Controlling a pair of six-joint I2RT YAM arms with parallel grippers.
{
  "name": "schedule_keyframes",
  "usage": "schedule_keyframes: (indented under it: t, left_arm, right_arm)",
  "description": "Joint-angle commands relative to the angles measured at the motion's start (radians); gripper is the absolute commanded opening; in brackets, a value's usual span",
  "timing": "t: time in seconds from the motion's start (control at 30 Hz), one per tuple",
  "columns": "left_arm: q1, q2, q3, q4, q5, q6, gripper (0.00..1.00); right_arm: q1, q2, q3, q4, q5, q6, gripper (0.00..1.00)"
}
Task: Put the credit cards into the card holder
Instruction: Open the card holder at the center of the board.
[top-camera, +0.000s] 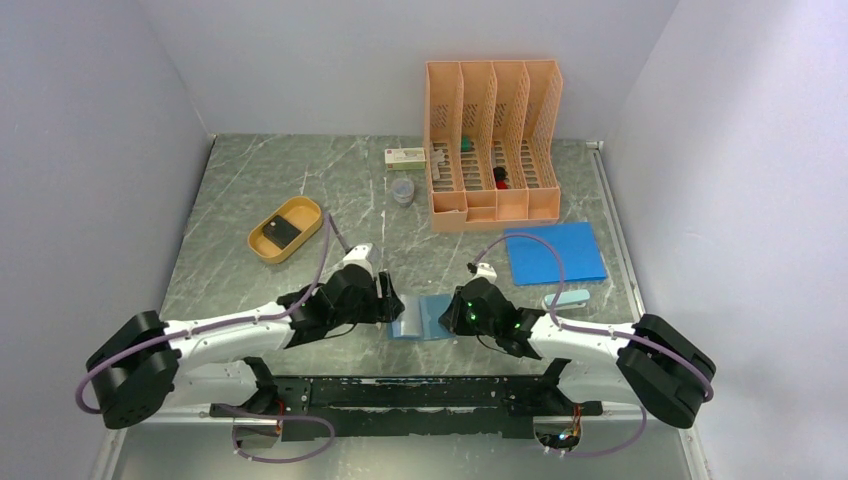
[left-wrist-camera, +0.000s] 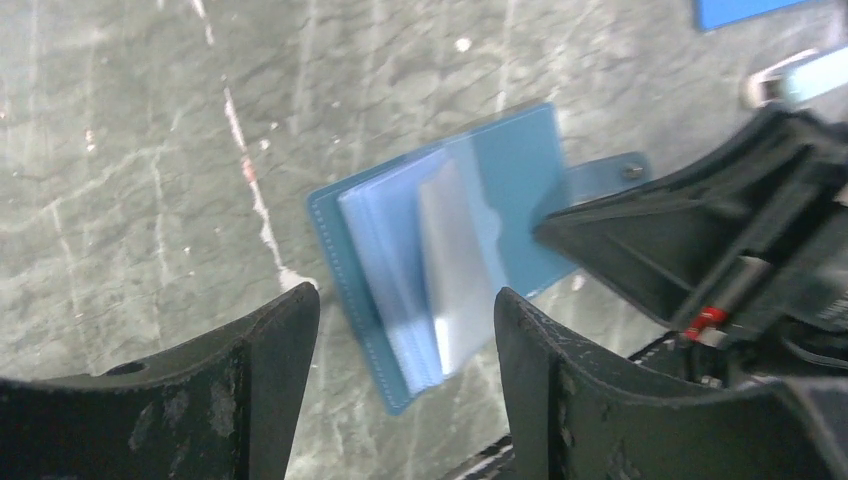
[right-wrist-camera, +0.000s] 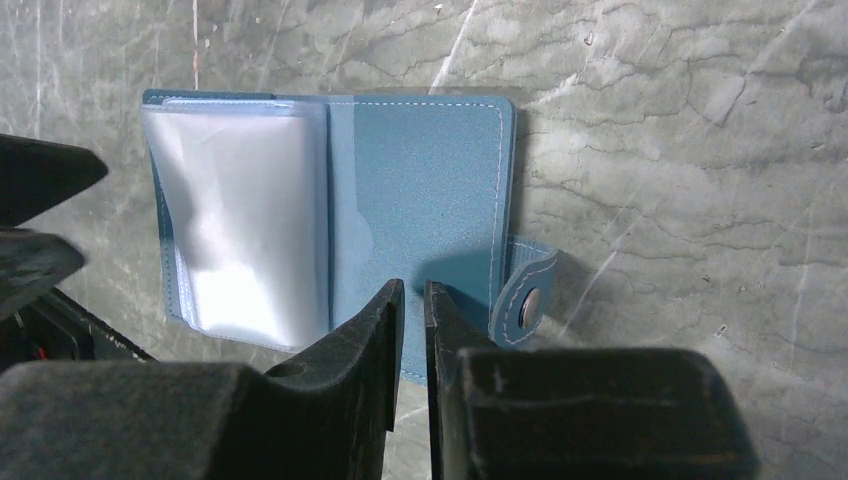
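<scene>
The teal card holder (top-camera: 420, 318) lies open on the marble table between my two grippers, its clear pockets (right-wrist-camera: 245, 230) fanned up and its snap tab (right-wrist-camera: 528, 295) at the right edge. My left gripper (top-camera: 390, 300) is open and empty, its fingers (left-wrist-camera: 275, 350) in the air above the holder's left edge. My right gripper (right-wrist-camera: 412, 292) is shut, its tips on or just over the holder's bare right cover (right-wrist-camera: 430, 190). A dark credit card (top-camera: 283, 232) lies in the orange oval tray (top-camera: 262, 240) at the back left.
An orange file organiser (top-camera: 492, 145) stands at the back. A bright-blue sheet (top-camera: 555, 252) and a pale blue stapler-like object (top-camera: 566, 298) lie at the right. A small white box (top-camera: 405, 157) and a small cup (top-camera: 402, 190) sit near the organiser.
</scene>
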Motion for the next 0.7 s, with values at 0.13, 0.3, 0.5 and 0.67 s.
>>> schedule_keyframes:
  t: [0.13,0.3,0.5,0.67]
  left_arm:
    - [0.023,0.074,-0.034,0.061,0.019,-0.010,0.67]
    - [0.037,0.096,-0.028,0.034,0.011,-0.027,0.61]
    - [0.058,0.042,-0.090,0.055,0.016,-0.050,0.57]
    - [0.068,0.049,-0.111,0.070,0.037,-0.057,0.51]
  right_arm:
    - [-0.011,0.026,-0.029,-0.048,0.001,-0.031,0.18]
    - [-0.010,0.026,-0.033,-0.039,-0.005,-0.026,0.17]
    - [-0.010,0.023,-0.035,-0.037,-0.007,-0.026,0.17]
    - [-0.010,0.018,-0.039,-0.034,-0.008,-0.025,0.17]
